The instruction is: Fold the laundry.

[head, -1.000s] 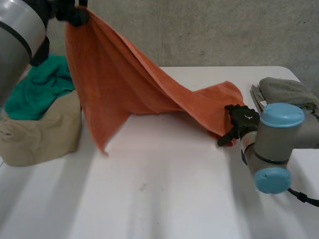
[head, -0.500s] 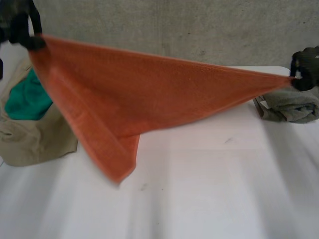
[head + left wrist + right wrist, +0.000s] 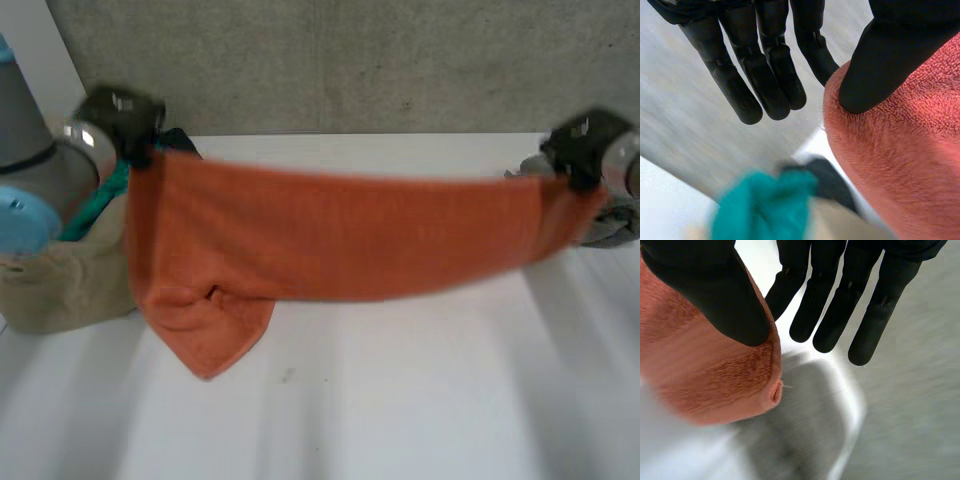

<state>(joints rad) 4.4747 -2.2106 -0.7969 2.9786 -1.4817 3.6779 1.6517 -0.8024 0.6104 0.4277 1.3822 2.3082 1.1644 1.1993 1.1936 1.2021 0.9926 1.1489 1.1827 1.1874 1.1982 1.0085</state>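
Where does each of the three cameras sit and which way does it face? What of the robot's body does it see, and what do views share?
Head view: between and behind the arms, looking down at the table; left hand and right hand hold the orange towel stretched between them.
Left wrist view: on the left wrist, looking along the palm; its thumb pins one towel end, teal cloth beyond.
Right wrist view: on the right wrist, along the palm; its thumb pins the other end.
Shared: all show the towel.
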